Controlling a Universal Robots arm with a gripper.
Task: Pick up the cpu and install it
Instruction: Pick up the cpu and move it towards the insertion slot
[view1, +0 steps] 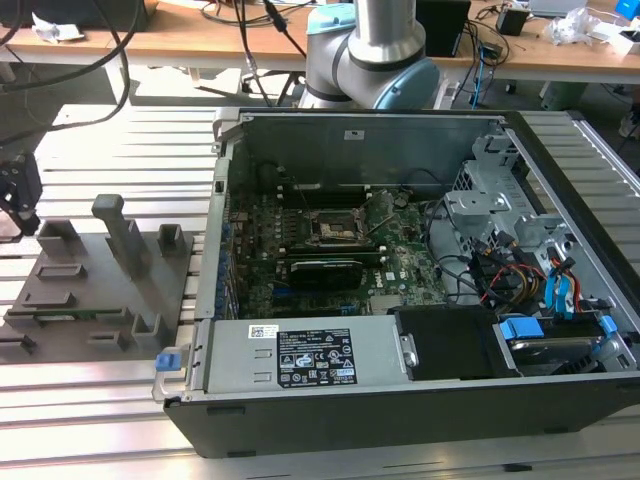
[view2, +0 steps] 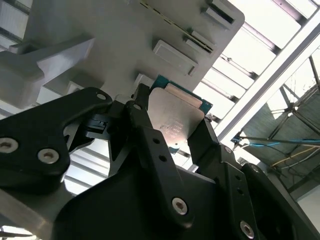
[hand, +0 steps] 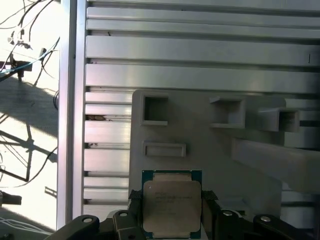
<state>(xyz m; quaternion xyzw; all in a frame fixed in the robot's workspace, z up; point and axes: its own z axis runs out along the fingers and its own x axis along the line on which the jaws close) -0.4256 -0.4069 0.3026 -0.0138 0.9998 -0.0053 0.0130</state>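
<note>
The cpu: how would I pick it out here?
Find the grey tray with upright blocks on the slatted metal table. Near its edge is the cpu: a flat square chip, shiny metal top, green rim, unlike the dull grey pockets near it.

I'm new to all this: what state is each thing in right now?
gripper: shut on the cpu.
cpu: held by its edges, metal top showing, over the tray.
tray: lying flat on the table.
case: on its side, lid off.
socket: no chip in it.
</note>
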